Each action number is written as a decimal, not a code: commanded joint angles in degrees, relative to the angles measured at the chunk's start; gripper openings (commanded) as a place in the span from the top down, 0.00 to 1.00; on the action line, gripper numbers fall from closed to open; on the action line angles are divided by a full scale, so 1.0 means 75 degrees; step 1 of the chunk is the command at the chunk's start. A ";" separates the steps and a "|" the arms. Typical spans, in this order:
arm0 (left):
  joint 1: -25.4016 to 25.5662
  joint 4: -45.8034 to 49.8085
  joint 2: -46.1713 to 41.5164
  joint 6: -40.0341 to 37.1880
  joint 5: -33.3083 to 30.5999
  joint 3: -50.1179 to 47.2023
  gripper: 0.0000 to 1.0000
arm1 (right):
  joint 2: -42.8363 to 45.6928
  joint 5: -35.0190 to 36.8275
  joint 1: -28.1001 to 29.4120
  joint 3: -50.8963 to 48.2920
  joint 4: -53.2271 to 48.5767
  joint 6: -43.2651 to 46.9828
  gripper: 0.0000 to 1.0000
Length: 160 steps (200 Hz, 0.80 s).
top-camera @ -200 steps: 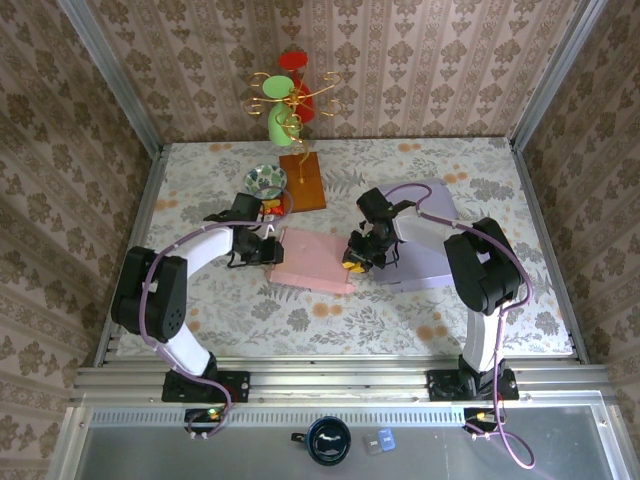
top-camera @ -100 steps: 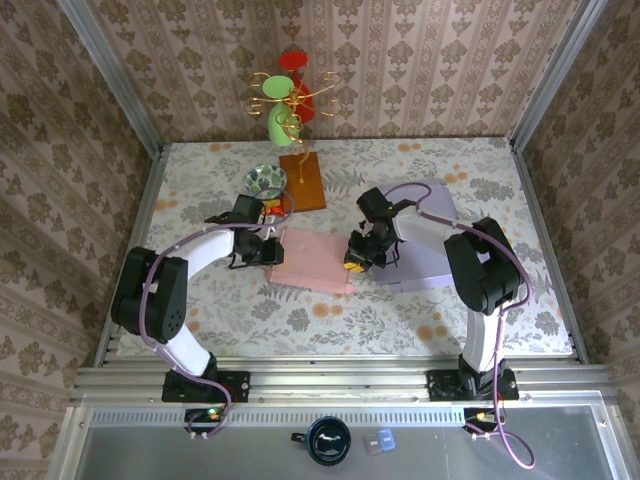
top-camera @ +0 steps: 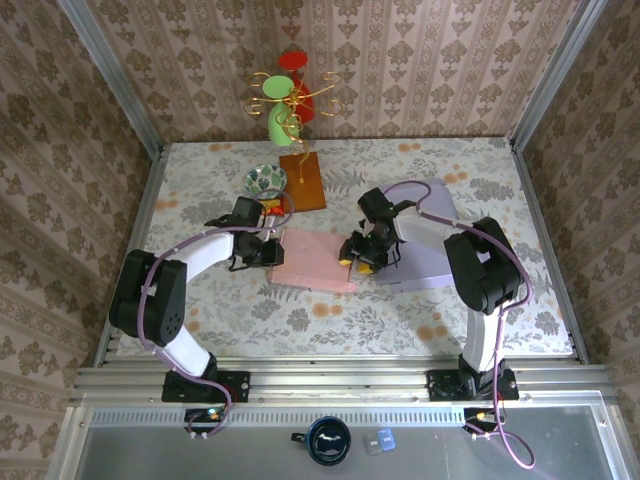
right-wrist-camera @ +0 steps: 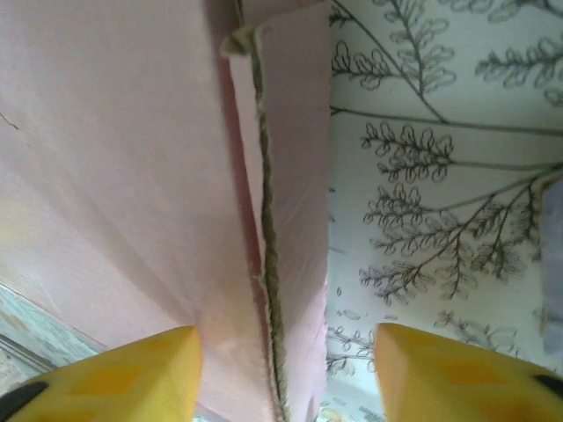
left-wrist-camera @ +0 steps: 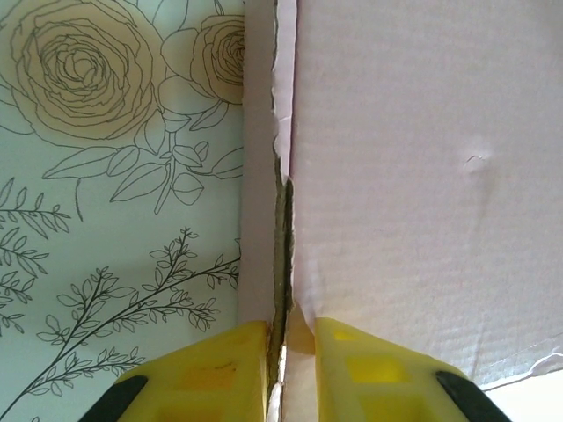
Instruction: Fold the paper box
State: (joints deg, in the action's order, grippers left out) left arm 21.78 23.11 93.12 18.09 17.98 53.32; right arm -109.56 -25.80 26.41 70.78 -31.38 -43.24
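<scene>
One flat pink paper box (top-camera: 315, 258), edges frayed; two pincers: left pincer (left-wrist-camera: 288, 332) closing on its edge, right pincer (right-wrist-camera: 286, 345) wide.

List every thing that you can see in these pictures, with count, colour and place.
paper box: one, pink, table's middle
cardboard sheet: one, lilac, right of the box
bowl: one, patterned, behind the box
wooden board: one, brown, beside the bowl
wire stand: one, gold, far wall
mug: one, dark, near ledge
left gripper: one, yellow fingers, closing on the box's left edge
right gripper: one, yellow fingers, open around its right edge
</scene>
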 commanded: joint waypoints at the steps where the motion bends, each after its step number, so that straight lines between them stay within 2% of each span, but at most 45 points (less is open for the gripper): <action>1: 0.0096 0.0277 0.0031 0.0107 -0.0056 -0.0255 0.81 | 0.0296 -0.0189 -0.0077 -0.0324 0.0582 0.0129 0.40; 67: 0.0059 0.0083 0.0045 0.0262 -0.0087 -0.0409 0.85 | 0.0240 -0.0547 -0.0145 -0.0915 0.2005 0.0258 0.34; 126: -0.0379 -0.0265 0.0006 0.0492 0.0009 -0.0870 0.88 | 0.0135 -0.1630 -0.0102 -0.1531 0.4628 -0.0189 0.34; 160: -0.0683 -0.0497 -0.0029 0.0629 0.0178 -0.1111 0.89 | -0.0076 -0.1886 0.0089 -0.1306 0.5041 -0.0342 0.34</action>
State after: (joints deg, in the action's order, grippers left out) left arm 18.24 16.97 91.20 21.26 21.10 48.58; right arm -108.20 -35.24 25.10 59.61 -2.96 -44.58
